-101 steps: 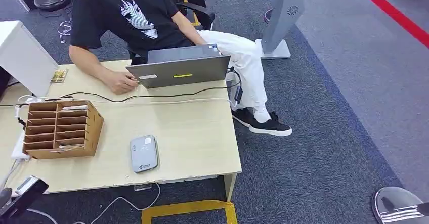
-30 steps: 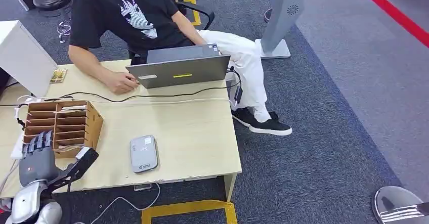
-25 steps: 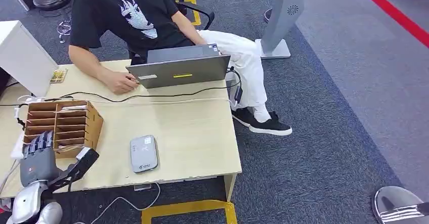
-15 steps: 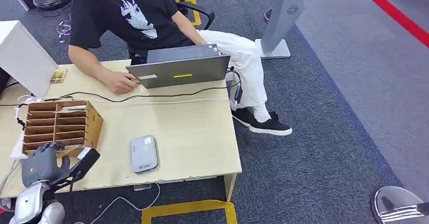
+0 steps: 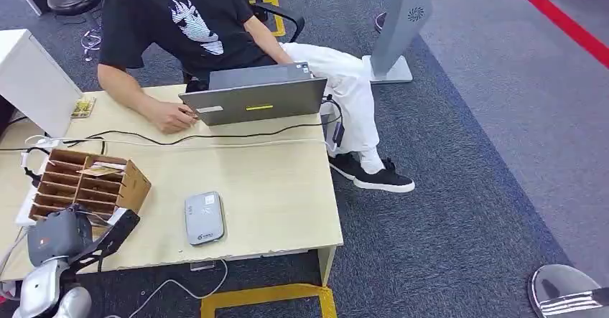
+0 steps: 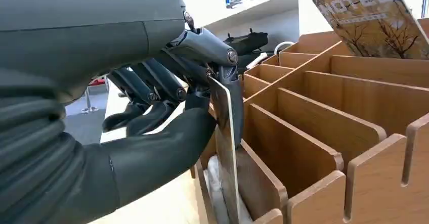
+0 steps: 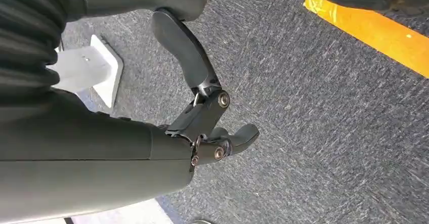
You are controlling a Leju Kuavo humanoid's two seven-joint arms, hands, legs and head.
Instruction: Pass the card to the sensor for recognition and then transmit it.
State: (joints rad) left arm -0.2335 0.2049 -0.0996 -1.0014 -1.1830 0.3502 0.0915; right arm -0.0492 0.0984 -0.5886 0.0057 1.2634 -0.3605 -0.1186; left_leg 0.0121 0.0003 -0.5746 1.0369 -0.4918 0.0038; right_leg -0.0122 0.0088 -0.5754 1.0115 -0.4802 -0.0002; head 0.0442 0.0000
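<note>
A wooden card rack stands askew at the left of the desk. My left hand is at its near end. In the left wrist view this hand pinches a thin pale card between thumb and finger, the card's lower part still down in a slot of the rack. Another card printed with trees sticks up from a farther slot. The grey card sensor lies flat on the desk to the right of the rack. My right hand hangs over the carpet, fingers loosely apart, holding nothing.
A person sits at the far side of the desk behind a grey laptop, one hand on the desk. A black cable crosses the desk. A white box stands far left. Yellow tape marks the floor.
My left hand rose from below the desk edge to the rack and its fingers closed on a card. The rack has turned and shifted a little since half a second ago.
</note>
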